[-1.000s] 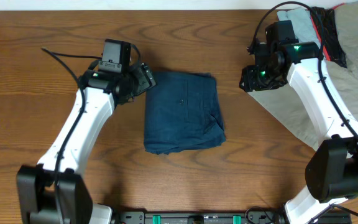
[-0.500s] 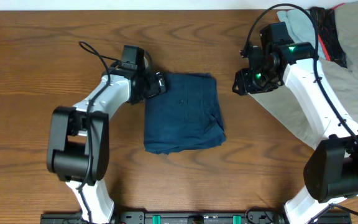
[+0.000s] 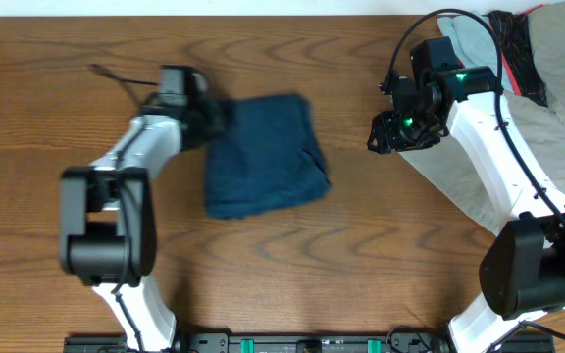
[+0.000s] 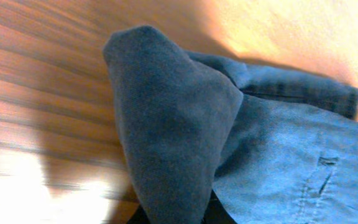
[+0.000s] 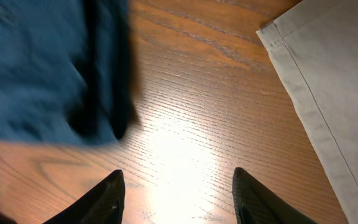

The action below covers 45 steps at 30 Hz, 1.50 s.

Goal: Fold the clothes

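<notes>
- My left fingers [image 3: 207, 115] are pressed together on the edge of the shorts [image 3: 263, 157]. The pinched cloth rises in a rounded peak directly ahead of them.
- My left arm [image 3: 140, 157] is folded back near its base, with the forearm slanting in to that edge.
- My right fingers [image 5: 107, 196] are spread with nothing between them, above bare table [image 3: 361, 275].
- Ahead and to the left of them lies a blurred edge of the shorts. Ahead and to the right is the hemmed corner of a khaki garment [image 5: 328, 81].
- My right arm [image 3: 503, 147] stretches forward over that garment, with the wrist turned in toward the shorts.
- The left wrist view shows stitching and a small slit in the denim beyond the peak, and the cloth almost covers my fingers there.
- Only the overhead view shows the whole folded bundle lying skewed between my two pairs of fingers, well apart from the right pair.
</notes>
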Motion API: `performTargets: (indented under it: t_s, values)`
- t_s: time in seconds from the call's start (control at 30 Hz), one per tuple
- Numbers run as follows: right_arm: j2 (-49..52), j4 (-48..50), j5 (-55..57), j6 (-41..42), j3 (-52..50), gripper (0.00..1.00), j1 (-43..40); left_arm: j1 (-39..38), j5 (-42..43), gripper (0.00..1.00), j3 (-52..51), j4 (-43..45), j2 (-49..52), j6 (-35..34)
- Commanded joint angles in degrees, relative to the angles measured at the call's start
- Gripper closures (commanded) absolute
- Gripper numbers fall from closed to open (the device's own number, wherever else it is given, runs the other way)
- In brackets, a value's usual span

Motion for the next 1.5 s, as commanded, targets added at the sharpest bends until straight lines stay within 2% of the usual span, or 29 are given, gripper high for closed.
performTargets:
  t_s: [0.0, 0.23, 0.27, 0.3, 0.37, 0.4, 0.57, 0.7, 0.8, 0.9, 0.93, 1.1, 1.3, 1.47]
  values:
    - [-0.07, -0.13, -0.52, 0.44, 0.46, 0.46, 0.26, 9.64, -5.68, 0.94, 3.21, 0.79, -5.75, -2.75]
    - [-0.07, -0.04, -0.2, 0.44, 0.46, 0.45, 0.2, 29.46, -5.6, 0.92, 3.3, 3.69, -9.75, -6.6]
    - [-0.07, 0.0, -0.17, 0.42, 0.46, 0.45, 0.2, 32.3, -5.57, 0.83, 3.28, 2.95, -9.75, -6.62]
    - [-0.07, 0.02, -0.2, 0.42, 0.46, 0.45, 0.2, 33.9, -5.6, 0.64, 3.28, 2.08, -9.75, -6.8]
    - [-0.07, 0.24, -0.2, 0.42, 0.46, 0.45, 0.22, 37.73, -5.33, 0.05, 3.23, -0.48, -9.75, -7.72]
    - [-0.07, 0.37, -0.2, 0.42, 0.46, 0.44, 0.2, 39.01, -4.96, 0.02, 3.23, -1.4, -9.75, -7.69]
    - [-0.07, 1.01, 0.46, 0.42, 0.46, 0.43, -0.02, 42.66, -3.23, 0.02, 3.23, -4.55, -9.75, -7.63]
    - [-0.07, 1.51, 1.11, 0.87, 0.46, 0.42, -0.02, 42.36, 2.91, 0.02, 3.23, -4.28, -9.77, -6.86]
    - [-0.07, 3.41, 1.07, 4.13, 0.46, 0.28, -0.04, 40.09, 7.32, 0.02, 3.23, -4.7, -9.77, -4.5]
    - [-0.07, 5.64, 0.81, 7.08, 0.46, 0.03, -0.13, 35.43, 7.48, 0.02, 3.23, -7.23, -9.81, -1.03]
    - [-0.07, 6.45, 0.33, 7.8, 0.46, 0.01, -0.13, 33.27, 7.43, 0.02, 3.23, -8.33, -9.81, 0.66]
    - [-0.07, 9.27, -0.42, 7.13, 0.46, 0.01, -0.48, 20.94, 2.89, 0.02, 3.23, -13.86, -9.79, 4.79]
    - [-0.07, 11.58, -0.2, 6.82, 0.46, 0.01, -4.92, 3.37, -7.41, 0.02, 3.23, -20.81, -9.79, 8.28]
    - [-0.07, 9.14, 2.99, 5.05, 0.46, 0.01, -10.69, -4.81, -11.23, 0.02, 3.23, -28.55, -9.79, 11.41]
